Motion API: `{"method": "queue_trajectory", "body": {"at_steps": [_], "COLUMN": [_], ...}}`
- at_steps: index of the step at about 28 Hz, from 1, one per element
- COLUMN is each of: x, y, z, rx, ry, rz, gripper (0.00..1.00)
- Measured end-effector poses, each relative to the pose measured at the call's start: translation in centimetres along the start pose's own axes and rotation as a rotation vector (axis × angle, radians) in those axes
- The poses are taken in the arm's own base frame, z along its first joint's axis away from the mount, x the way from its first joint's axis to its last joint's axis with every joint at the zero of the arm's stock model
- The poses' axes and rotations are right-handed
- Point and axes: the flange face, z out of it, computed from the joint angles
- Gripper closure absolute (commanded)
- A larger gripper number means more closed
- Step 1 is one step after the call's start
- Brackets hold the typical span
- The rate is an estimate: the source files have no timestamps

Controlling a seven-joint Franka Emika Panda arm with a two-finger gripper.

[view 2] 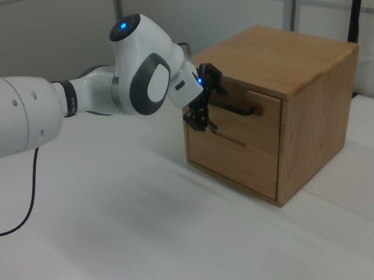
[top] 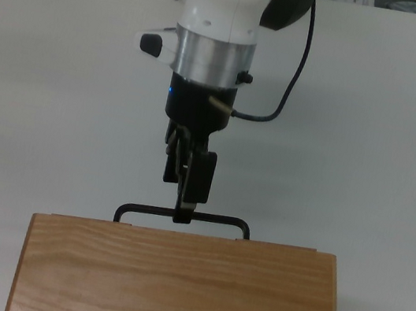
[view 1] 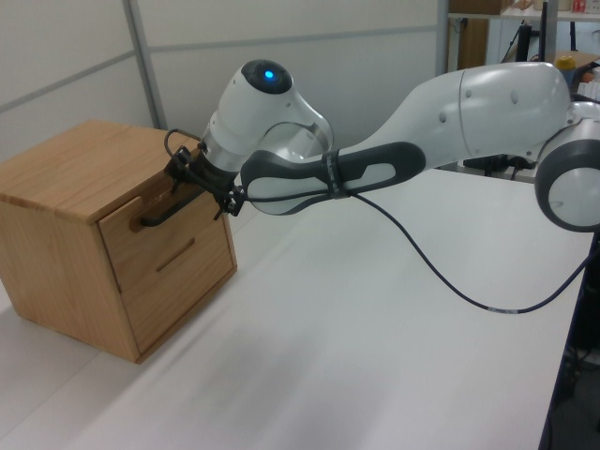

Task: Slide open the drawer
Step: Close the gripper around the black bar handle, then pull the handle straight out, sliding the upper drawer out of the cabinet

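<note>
The drawer (view 1: 127,246) is the upper front panel of a light wood cabinet (top: 178,286), and it sits flush with the cabinet face. Its black bar handle (top: 221,221) sticks out toward the arm. My gripper (top: 182,213) has reached the handle's middle in the top view. In the right view the gripper (view 2: 208,100) is open, with one finger above and one below the left end of the handle (view 2: 239,108) on the drawer (view 2: 265,121). In the left view the gripper (view 1: 202,180) is at the handle (view 1: 164,211).
The cabinet stands on a white table (top: 368,150) that stretches wide behind the arm. A black cable (view 1: 450,286) hangs from the arm over the table. Below the drawer is a second panel with a groove (view 1: 175,255). A wall rises behind the cabinet.
</note>
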Motion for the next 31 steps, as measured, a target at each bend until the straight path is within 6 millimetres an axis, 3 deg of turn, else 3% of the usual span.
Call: {"method": "queue_trajectory", "body": {"at_steps": [6, 7, 11, 12, 16, 31], "x": [-0.4, -0.5, -0.9, -1.0, -1.8, -2.5], "y": [-0.5, -0.5, -0.7, -0.7, -0.8, -1.3], "z": [1.0, 1.0, 0.9, 0.9, 0.9, 0.4], "rx": [0.008, 0.009, 0.012, 0.013, 0.014, 0.027], "ry": [-0.001, -0.001, -0.004, -0.005, -0.005, -0.002], "rz": [-0.003, -0.003, -0.001, 0.002, -0.002, 0.015], "gripper": [0.36, 0.47, 0.68, 0.79, 0.98, 1.00]}}
